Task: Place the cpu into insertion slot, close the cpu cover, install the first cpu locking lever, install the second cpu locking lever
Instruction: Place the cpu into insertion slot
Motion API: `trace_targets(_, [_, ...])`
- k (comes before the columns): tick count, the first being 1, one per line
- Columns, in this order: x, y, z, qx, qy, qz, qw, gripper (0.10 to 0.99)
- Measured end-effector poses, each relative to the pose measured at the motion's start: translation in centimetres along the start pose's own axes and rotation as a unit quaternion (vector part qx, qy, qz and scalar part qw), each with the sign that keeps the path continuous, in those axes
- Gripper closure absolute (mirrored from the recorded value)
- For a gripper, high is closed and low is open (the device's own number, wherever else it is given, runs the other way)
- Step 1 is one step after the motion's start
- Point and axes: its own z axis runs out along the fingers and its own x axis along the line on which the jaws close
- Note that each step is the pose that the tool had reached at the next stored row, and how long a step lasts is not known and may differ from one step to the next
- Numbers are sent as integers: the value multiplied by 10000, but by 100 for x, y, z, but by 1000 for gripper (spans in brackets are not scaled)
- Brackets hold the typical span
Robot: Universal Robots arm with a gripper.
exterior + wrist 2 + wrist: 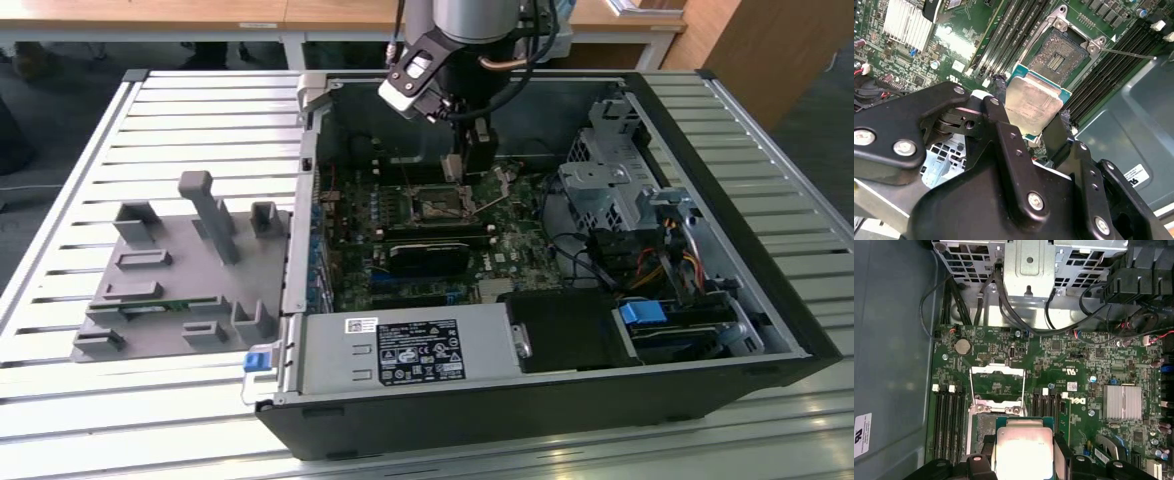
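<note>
Grips the cpu (1036, 97) firmly in the tool (1031, 106), black fingers (1059, 132) pressed on two opposite edges of the chip, silver top turned to the camera in both wrist views. Holds it over the green motherboard (1074, 370), just beside the insertion slot (1059, 55) and overlapping that slot's nearest edge, not seated in it. Leaves the slot's dark centre bare in the second wrist view.

Shows, in the first wrist view, the cpu cover (999, 370) swung open off the insertion slot, on the slot's side away from the tool, green board visible through the cut-out middle. Cannot tell how steeply tilted. Shows also, in the second wrist view, a thin metal rod (1129, 53) jutting out from one corner of the slot, free at its far end. Shows rows of black memory sockets (949, 425) flanking the slot on two sides, and, past one row and further from the slot, a ribbed silver heatsink (1123, 402).

In the exterior view, reaches down into the open computer case (534, 420) and hangs directly over the insertion slot. Has a long black module (430, 255) just beside the slot, on the side toward the camera. Has a grey fixture (174, 270) well apart from the slot, outside the case toward the exterior view's left, resting on the slatted desk (160, 110).
</note>
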Motion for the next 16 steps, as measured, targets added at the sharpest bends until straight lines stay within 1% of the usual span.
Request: trace_targets(16, [0,-9,64,4,8,1,10000,545])
